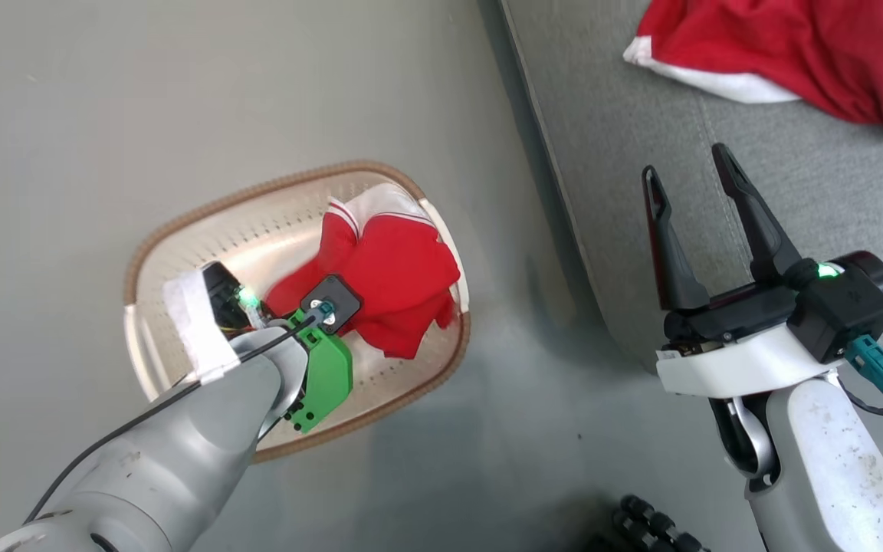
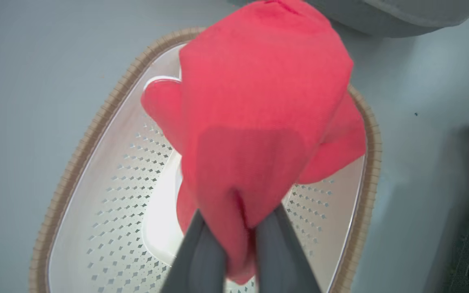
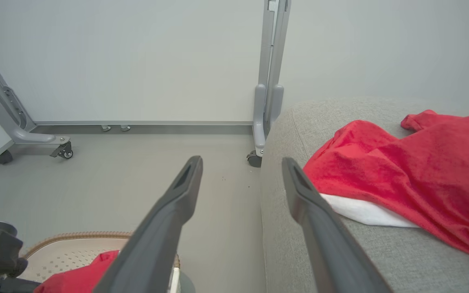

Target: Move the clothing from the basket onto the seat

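Observation:
A bright red garment [image 2: 259,101] with red-and-white striped bands [image 1: 361,211] hangs bunched over the cream perforated basket [image 1: 181,230]. My left gripper [image 2: 238,232] is shut on its lower fold, and the cloth covers the fingertips. In the head view my left arm [image 1: 181,429] reaches over the basket and hides that gripper's fingers. A second red garment [image 1: 794,54] with white trim lies on the grey seat [image 1: 641,115]. My right gripper [image 1: 685,165] hovers open and empty above the seat's near edge [image 3: 275,228], beside that garment [image 3: 413,179].
The basket [image 3: 71,248] stands on grey floor just left of the seat. Beyond it are a pale wall panel and grey frame legs on castors [image 3: 259,154]. A dark ribbed part [image 1: 648,525] shows at the bottom of the head view.

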You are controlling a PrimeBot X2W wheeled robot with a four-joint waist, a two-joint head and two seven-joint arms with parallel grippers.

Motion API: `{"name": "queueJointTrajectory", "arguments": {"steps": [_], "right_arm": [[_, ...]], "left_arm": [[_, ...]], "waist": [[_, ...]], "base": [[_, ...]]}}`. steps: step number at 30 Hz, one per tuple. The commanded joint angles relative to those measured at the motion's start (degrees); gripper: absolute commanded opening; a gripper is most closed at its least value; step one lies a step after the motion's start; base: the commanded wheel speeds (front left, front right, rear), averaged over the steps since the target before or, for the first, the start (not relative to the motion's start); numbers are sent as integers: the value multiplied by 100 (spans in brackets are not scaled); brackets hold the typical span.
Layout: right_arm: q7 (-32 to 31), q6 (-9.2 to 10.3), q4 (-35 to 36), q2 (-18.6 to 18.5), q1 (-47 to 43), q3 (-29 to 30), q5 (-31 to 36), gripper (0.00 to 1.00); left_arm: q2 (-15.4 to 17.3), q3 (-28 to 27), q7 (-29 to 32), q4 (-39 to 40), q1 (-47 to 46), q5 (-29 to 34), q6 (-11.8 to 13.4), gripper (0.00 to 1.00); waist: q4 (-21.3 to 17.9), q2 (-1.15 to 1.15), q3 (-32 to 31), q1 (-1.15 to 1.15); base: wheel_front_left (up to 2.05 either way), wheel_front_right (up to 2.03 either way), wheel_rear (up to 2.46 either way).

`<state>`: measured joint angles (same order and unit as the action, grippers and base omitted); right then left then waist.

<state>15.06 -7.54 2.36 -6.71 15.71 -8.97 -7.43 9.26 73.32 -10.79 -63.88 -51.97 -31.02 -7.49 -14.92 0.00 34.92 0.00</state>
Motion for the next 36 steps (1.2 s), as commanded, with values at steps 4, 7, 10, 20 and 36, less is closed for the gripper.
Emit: {"name": "queueJointTrajectory", "arguments": {"steps": [4, 7, 10, 20, 36], "right_arm": [[17, 10, -114, -59, -253, 17, -12, 100], [17, 10, -199, -85, -385, 2, -5, 100], [17, 9, -253, -97, -521, -30, 0, 100], [17, 10, -334, -112, -1065, -6, -9, 100], [16, 10, -282, -19, -1695, -4, -84, 100]], "left_arm": [[-107, -102, -318, -185, 196, -285, 1, 0], [-133, -244, -414, -191, 328, -416, 1, 0], [-117, -492, -452, 16, 402, -531, 54, 0], [347, -1753, -441, 1858, 1271, -38, 688, 0], [267, -4688, -442, 5117, 3144, 1149, 750, 0]], "waist": [[608, 0, -1332, 0], [669, 0, -1683, 0], [697, 0, -1993, 0], [862, 0, -2909, 0], [1082, 0, -3615, 0]], "base": [[0, 0, 0], [0, 0, 0], [0, 0, 0], [0, 0, 0], [0, 0, 0]]}}
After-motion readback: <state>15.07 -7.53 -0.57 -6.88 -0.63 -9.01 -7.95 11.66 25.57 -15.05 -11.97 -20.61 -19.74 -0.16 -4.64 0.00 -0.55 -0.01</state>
